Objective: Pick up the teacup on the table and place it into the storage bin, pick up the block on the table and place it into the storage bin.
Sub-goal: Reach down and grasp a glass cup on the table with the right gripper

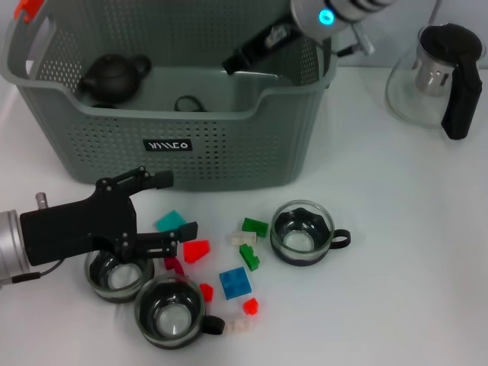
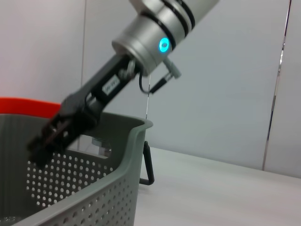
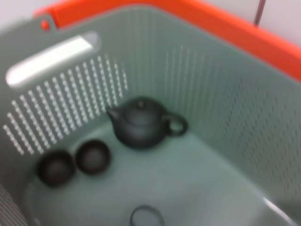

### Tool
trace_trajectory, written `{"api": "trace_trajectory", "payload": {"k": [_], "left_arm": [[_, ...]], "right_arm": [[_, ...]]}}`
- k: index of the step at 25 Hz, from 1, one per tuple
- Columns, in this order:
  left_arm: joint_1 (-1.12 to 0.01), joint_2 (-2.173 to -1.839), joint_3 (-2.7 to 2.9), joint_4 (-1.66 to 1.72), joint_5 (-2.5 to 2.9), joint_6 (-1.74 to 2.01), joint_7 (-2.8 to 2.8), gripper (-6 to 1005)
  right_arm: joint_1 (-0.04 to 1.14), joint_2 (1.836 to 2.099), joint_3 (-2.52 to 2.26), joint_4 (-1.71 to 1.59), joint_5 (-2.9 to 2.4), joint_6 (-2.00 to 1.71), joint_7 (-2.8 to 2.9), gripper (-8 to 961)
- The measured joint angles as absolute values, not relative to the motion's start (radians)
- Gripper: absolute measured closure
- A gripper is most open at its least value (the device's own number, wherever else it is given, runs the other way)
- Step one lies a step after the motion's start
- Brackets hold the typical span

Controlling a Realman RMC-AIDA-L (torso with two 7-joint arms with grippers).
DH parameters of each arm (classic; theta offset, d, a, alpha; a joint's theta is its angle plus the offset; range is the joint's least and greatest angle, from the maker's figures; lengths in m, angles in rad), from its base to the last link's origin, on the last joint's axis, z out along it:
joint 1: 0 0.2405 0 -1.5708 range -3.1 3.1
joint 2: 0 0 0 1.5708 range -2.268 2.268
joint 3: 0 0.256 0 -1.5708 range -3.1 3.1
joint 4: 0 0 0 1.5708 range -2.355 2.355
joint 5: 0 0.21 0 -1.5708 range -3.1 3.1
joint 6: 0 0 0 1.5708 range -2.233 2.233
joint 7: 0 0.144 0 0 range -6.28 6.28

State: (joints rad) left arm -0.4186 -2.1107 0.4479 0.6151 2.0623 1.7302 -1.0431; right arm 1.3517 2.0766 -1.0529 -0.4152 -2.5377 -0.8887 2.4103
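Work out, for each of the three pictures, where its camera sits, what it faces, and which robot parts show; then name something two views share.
Head view: from above, looking down at the storage bin, teacups and blocks; left gripper low, right gripper over the bin.
Left wrist view: low beside the bin's wall, facing the right gripper reaching in.
Right wrist view: above the bin, looking inside at the black teapot; no robot parts show.
Shared: the teapot appears in head and right wrist views.
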Motion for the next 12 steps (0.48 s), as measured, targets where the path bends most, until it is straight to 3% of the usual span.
{"api": "trace_trajectory", "payload": {"k": [7,12], "left_arm": [[-0.418,-2.109,0.448,0.615,2.049,1.730,-1.043,100],[-0.417,-2.106,0.448,0.615,2.039,1.728,-1.044,100]], "right_arm": [[1.251,2.055,-0.987,-0.807,-2.453,-1.225,2.431,391],[1.172,2.007,-0.984,-0.998,-2.354,-1.549,2.426,397]]}}
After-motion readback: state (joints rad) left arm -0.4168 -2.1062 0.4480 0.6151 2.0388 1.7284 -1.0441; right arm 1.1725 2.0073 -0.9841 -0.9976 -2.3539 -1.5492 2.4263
